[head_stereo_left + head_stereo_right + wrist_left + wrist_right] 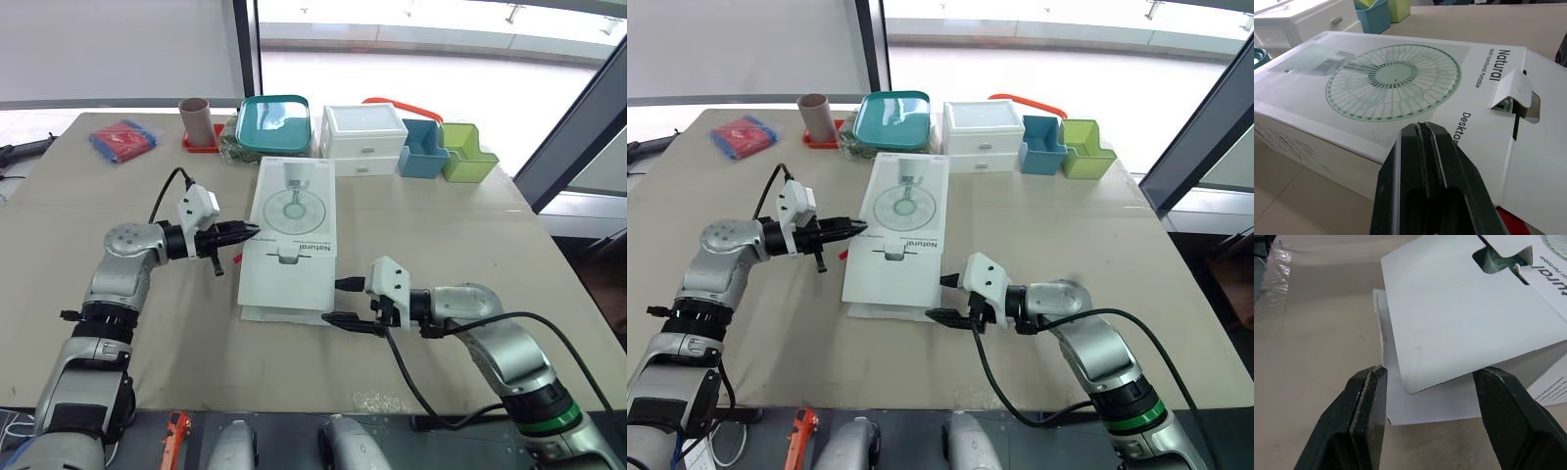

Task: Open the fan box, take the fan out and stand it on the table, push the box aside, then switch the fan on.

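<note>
The white fan box [289, 235] lies flat in the middle of the table, a fan drawing printed on its lid, its near flap [1469, 328] slightly lifted. My left gripper [250, 231] is shut, its tips touching the box's left edge about halfway along; the left wrist view looks over the lid [1396, 83] from that edge. My right gripper [338, 301] is open at the box's near right corner, one finger [1364, 416] and the other [1508, 416] standing either side of the flap's corner.
Along the far edge stand a brown cup [196, 121] on a red coaster, a teal tray [274, 122], a white drawer unit [362, 137], a blue bin [423, 149] and a green bin [466, 154]. A red and blue packet [121, 139] lies far left.
</note>
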You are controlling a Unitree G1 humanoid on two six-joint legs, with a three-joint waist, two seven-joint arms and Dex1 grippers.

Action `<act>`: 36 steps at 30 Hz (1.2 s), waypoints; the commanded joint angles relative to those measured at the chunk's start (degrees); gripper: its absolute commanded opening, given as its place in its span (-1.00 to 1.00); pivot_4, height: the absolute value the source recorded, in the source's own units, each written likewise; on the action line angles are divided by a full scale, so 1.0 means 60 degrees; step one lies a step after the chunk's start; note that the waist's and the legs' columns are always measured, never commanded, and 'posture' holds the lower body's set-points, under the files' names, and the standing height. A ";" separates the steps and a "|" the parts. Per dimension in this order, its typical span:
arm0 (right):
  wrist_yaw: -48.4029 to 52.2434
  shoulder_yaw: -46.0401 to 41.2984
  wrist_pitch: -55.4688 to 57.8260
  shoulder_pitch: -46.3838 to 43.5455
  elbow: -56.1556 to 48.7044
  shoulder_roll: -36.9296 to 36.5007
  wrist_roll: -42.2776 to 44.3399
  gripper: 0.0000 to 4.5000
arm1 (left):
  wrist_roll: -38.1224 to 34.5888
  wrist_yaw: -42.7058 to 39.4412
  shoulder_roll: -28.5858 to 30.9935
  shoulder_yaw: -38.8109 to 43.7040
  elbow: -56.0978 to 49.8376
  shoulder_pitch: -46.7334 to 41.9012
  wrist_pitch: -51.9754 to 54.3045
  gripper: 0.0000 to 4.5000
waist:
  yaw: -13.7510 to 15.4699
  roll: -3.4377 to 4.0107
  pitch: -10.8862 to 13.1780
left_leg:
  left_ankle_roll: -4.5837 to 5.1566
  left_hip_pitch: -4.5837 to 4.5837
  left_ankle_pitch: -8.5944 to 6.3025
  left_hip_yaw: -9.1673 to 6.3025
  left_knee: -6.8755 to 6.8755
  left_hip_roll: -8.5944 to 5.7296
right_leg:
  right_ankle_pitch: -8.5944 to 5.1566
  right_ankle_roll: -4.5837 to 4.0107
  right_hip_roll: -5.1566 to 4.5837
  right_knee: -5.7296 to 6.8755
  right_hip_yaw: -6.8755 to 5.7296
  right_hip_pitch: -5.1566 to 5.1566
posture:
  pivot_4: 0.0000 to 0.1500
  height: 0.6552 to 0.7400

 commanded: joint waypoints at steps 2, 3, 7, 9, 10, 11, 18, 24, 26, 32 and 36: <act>0.0036 -0.0632 0.0368 -0.0213 -0.0635 0.0151 0.0886 0.35 | 0.0305 -0.0088 0.0139 -0.0106 0.0294 -0.0151 -0.0121 -1.00 | -0.0003 0.0000 0.0000 | 0.0000 0.0001 0.0000 -0.0001 0.0000 0.0000 | 0.0000 0.0000 0.0001 0.0000 0.0000 0.0000 | 1.00 1.00; -0.0005 -0.0765 0.0568 -0.0264 -0.0757 0.0231 0.1178 0.35 | 0.0338 -0.0074 0.0103 -0.0131 0.0325 -0.0179 -0.0162 -1.00 | -0.0004 0.0000 0.0000 | 0.0000 0.0001 0.0000 0.0000 0.0000 0.0000 | 0.0000 0.0000 0.0001 0.0000 0.0000 0.0000 | 1.00 1.00; -0.0196 -0.1140 0.1211 -0.0410 -0.1119 0.0523 0.2092 0.35 | 0.0414 -0.0151 0.0086 -0.0186 0.0412 -0.0196 -0.0279 -1.00 | -0.0006 0.0000 0.0000 | 0.0000 0.0001 0.0000 -0.0002 0.0000 0.0001 | 0.0001 -0.0001 0.0001 0.0003 0.0000 0.0000 | 1.00 1.00; -0.0253 -0.1215 0.1380 -0.0440 -0.1243 0.0560 0.2313 0.35 | 0.0427 -0.0208 0.0139 -0.0174 0.0486 -0.0196 -0.0314 -1.00 | 0.0001 0.0000 0.0000 | 0.0000 0.0001 0.0000 -0.0004 0.0001 0.0001 | 0.0001 -0.0001 0.0001 0.0003 -0.0002 0.0001 | 1.00 1.00; -0.0284 -0.1230 0.1438 -0.0446 -0.1288 0.0563 0.2371 0.35 | 0.0435 -0.0224 0.0164 -0.0165 0.0524 -0.0199 -0.0334 -1.00 | 0.0001 0.0000 0.0000 | 0.0000 -0.0001 0.0000 -0.0008 0.0001 0.0000 | 0.0000 -0.0001 0.0000 0.0003 -0.0005 0.0001 | 1.00 1.00; -0.0322 -0.1274 0.1520 -0.0463 -0.1336 0.0596 0.2490 0.35 | 0.0443 -0.0244 0.0187 -0.0165 0.0539 -0.0198 -0.0342 -1.00 | 0.0001 0.0000 0.0000 | 0.0000 -0.0001 0.0000 -0.0007 0.0001 0.0000 | 0.0000 -0.0001 0.0000 0.0002 -0.0005 0.0001 | 1.00 1.00; -0.0520 -0.1466 0.1797 -0.0676 -0.1378 0.0747 0.2974 0.35 | 0.0498 -0.0254 0.0193 -0.0202 0.0527 -0.0201 -0.0363 -1.00 | -0.0005 0.0000 0.0000 | 0.0000 0.0000 0.0000 -0.0007 0.0000 0.0001 | 0.0001 -0.0001 0.0002 0.0003 -0.0005 0.0001 | 1.00 1.00; -0.1288 -0.1770 0.2079 -0.1293 -0.0745 0.1303 0.3190 0.35 | 0.0493 -0.0290 0.0258 -0.0199 0.0279 0.0074 -0.0355 -1.00 | -0.0011 0.0001 0.0000 | 0.0000 0.0001 0.0000 -0.0009 0.0001 0.0001 | 0.0001 -0.0001 0.0002 0.0005 -0.0005 0.0001 | 1.00 1.00; -0.1347 -0.1659 0.2025 -0.1385 -0.0596 0.1361 0.3021 0.35 | 0.0480 -0.0268 0.0269 -0.0185 0.0222 0.0120 -0.0338 -1.00 | -0.0008 0.0001 -0.0001 | 0.0000 0.0001 0.0000 -0.0008 0.0000 0.0001 | 0.0001 -0.0001 0.0001 0.0005 -0.0005 0.0001 | 1.00 1.00; -0.1462 -0.1174 0.1759 -0.1466 -0.0215 0.1442 0.2433 0.35 | 0.0334 0.0008 0.0400 0.0093 -0.0154 0.0282 -0.0229 -1.00 | -0.0025 0.0001 0.0000 | 0.0000 0.0000 0.0000 -0.0008 -0.0003 0.0003 | 0.0000 -0.0002 0.0001 0.0004 -0.0005 -0.0004 | 1.00 1.00; -0.1692 -0.1042 0.1680 -0.1612 0.0172 0.1583 0.2082 0.35 | -0.0125 0.0341 0.0511 0.0581 -0.0733 0.0356 0.0279 -1.00 | -0.0035 0.0002 0.0000 | 0.0000 -0.0005 0.0000 -0.0005 -0.0003 0.0005 | 0.0000 -0.0002 0.0002 0.0005 -0.0003 -0.0010 | 1.00 1.00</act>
